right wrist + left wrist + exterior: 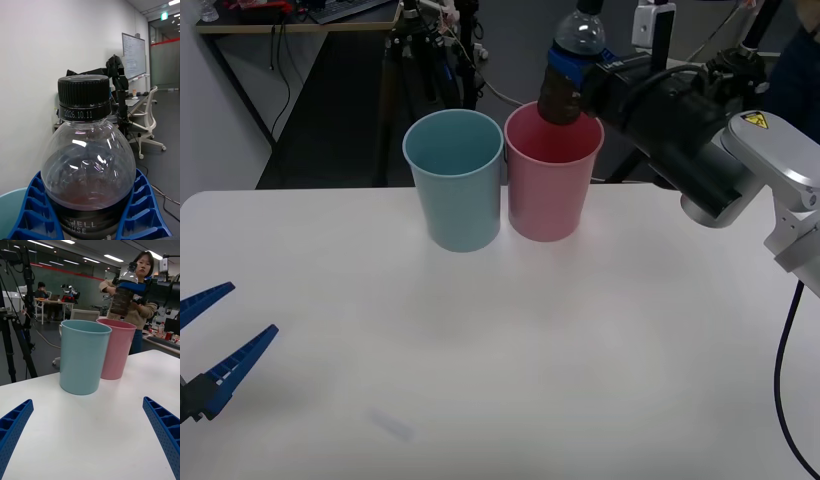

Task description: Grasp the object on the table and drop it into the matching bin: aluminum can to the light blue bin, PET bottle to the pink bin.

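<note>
My right gripper (572, 68) is shut on the PET bottle (568, 70), a small clear bottle with a black cap and dark brown body, held upright just above the mouth of the pink bin (550, 185). The right wrist view shows the bottle (88, 165) squeezed between the blue ribbed fingers (140, 210). The light blue bin (455, 180) stands touching the pink one on its left, at the far middle of the white table (500, 380). The left gripper (210, 345) rests open at the table's near left edge. The left wrist view shows the blue bin (83, 356), pink bin (117, 348) and bottle (125, 294).
Tripods and cables stand on the floor behind the table's far edge. A broad bare stretch of tabletop lies between the bins and the near edge.
</note>
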You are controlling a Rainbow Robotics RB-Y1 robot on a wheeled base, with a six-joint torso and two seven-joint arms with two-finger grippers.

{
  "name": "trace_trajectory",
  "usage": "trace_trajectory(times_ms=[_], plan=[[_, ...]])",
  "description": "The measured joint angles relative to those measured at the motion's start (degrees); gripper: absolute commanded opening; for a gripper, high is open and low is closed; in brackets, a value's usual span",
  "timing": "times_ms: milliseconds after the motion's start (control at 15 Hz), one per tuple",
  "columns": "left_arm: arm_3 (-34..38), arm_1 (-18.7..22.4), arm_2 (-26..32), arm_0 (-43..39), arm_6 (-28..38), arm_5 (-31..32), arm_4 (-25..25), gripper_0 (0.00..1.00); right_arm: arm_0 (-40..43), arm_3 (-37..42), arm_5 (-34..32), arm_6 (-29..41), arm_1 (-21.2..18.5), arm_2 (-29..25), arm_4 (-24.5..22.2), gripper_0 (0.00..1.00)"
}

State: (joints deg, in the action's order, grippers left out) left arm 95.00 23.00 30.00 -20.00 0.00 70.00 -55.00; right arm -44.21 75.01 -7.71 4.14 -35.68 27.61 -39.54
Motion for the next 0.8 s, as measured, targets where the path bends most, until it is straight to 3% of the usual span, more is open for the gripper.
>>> trace_trajectory(times_ms=[67, 133, 200, 800], plan=[[0.0, 0.0, 0.0, 0.0, 0.0, 0.0, 0.0, 1.00, 0.0, 0.0, 0.0, 0.0, 0.0, 0.0, 0.0, 0.03], [0.0, 0.0, 0.0, 0.0, 0.0, 0.0, 0.0, 1.00, 0.0, 0.0, 0.1, 0.0, 0.1, -0.2, 0.0, 0.71], [0.0, 0.0, 0.0, 0.0, 0.0, 0.0, 0.0, 1.00, 0.0, 0.0, 0.1, 0.1, 0.4, -0.4, 0.0, 1.00], [0.0, 0.0, 0.0, 0.0, 0.0, 0.0, 0.0, 1.00, 0.0, 0.0, 0.1, 0.3, 1.3, -1.1, -0.3, 1.00]])
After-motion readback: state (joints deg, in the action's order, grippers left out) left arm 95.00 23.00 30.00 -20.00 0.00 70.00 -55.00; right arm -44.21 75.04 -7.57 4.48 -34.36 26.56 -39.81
